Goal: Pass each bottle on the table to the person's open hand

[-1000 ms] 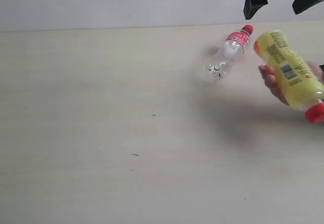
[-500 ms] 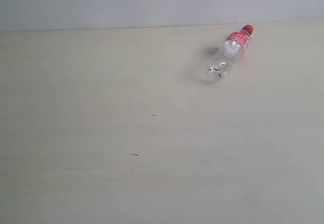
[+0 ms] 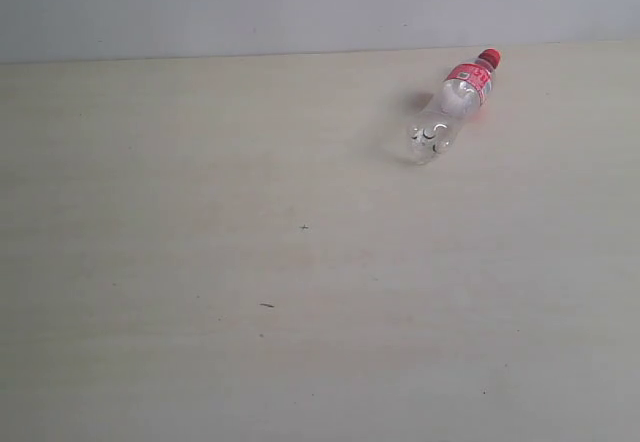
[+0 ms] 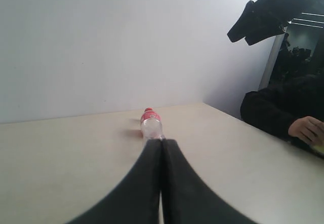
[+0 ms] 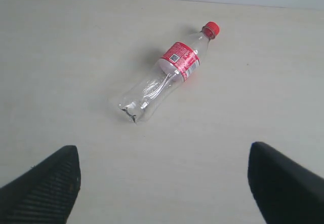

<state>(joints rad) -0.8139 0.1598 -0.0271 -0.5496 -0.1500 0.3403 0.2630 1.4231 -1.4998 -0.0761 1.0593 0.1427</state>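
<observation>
Clear bottle lies on its side on the worktop, at about 1 o'clock in the exterior view, near the far edge by the wall. Red cap points to 1 o'clock, base to 7 o'clock. Red label wraps the body just below the cap. Two tiny dark specks sit mid-worktop, well apart from the bottle.

Left gripper: fingers clenched together, grasping nothing, aimed toward the bottle and well apart from it.

Right gripper: fingers released wide, grasping nothing, with the bottle beyond them and not touching.

In the left wrist view, a person in a dark sleeve is at the worktop's edge. The bare hand looks loosely curled; cannot tell if the palm shows. A black robot arm hangs high above the person.
</observation>
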